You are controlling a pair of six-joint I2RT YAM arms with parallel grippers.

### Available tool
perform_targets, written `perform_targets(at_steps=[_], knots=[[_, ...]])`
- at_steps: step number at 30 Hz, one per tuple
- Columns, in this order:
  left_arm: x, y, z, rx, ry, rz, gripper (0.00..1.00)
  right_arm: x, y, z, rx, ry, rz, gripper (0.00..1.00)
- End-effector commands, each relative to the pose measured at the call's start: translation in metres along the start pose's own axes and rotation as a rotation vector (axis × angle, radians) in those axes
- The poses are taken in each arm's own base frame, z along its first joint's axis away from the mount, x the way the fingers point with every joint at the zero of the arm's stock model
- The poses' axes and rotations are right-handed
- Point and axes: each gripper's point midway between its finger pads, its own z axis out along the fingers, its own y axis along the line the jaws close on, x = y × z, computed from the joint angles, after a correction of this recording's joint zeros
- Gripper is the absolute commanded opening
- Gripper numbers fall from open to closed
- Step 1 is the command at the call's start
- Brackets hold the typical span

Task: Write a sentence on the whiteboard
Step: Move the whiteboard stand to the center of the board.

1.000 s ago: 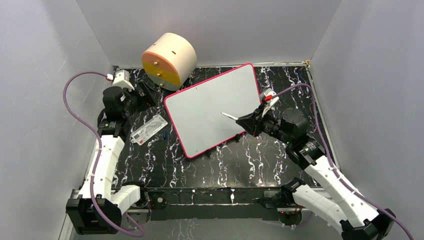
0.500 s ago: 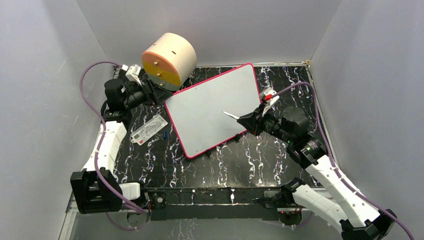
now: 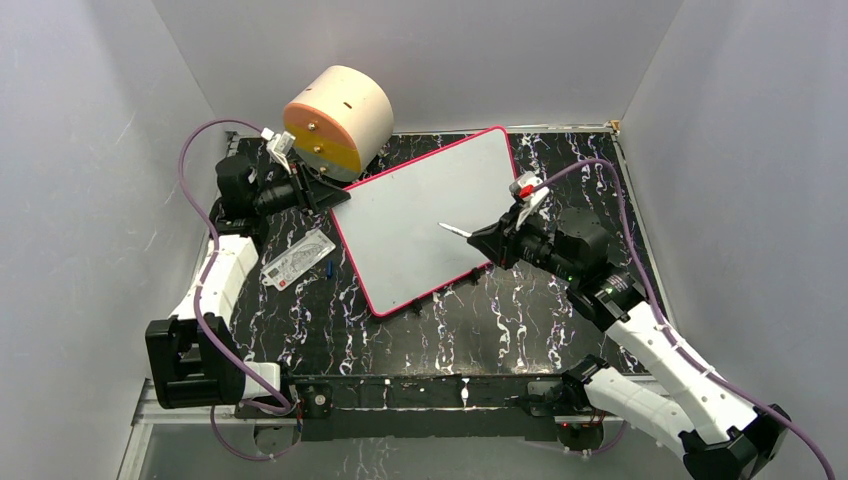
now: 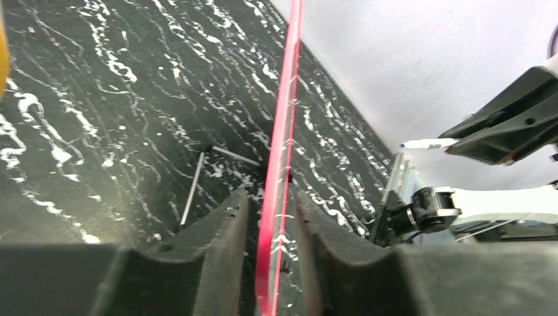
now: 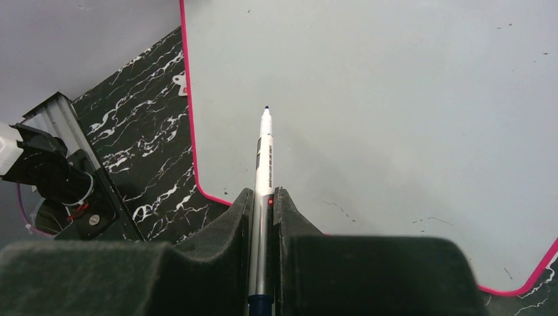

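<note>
The right gripper (image 5: pixel 263 192) pinches a slim white marker (image 5: pixel 265 151) between matte black fingers, its dark tip over the whiteboard (image 3: pixel 420 210) — smooth, pink-rimmed, round-cornered, propped askew mid-table. The left gripper (image 4: pixel 270 196) straddles the board's left rim, fingers spread with a sliver of gap either side. The table (image 3: pixel 500 320) is black with white veins, between plain grey walls. A cream cylinder (image 3: pixel 338 120) sits just beyond the left gripper — a printed card (image 3: pixel 298 262) lies nearer.
</note>
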Motion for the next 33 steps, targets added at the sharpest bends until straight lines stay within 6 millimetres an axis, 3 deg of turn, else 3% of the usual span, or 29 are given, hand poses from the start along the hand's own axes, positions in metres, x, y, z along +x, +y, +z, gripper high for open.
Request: perform_targets(at_steps=[1, 8, 17, 21, 33], knots=[[0.001, -0.016, 0.0, 0.096, -0.006, 0.074, 0.24, -0.04, 0.008, 0.003, -0.012, -0.112, -0.048, 0.0], [0.017, -0.017, 0.002, 0.145, 0.006, 0.086, 0.0, -0.043, 0.014, 0.011, 0.005, -0.122, -0.069, 0.0], [0.027, -0.019, 0.006, 0.165, 0.025, 0.093, 0.0, -0.044, 0.031, 0.027, 0.072, -0.099, -0.147, 0.0], [0.038, -0.032, 0.013, 0.204, 0.046, 0.12, 0.0, -0.044, 0.039, 0.035, 0.105, -0.081, -0.176, 0.0], [0.044, -0.022, 0.012, 0.146, 0.05, 0.172, 0.0, -0.038, 0.062, 0.047, 0.205, -0.012, -0.271, 0.0]])
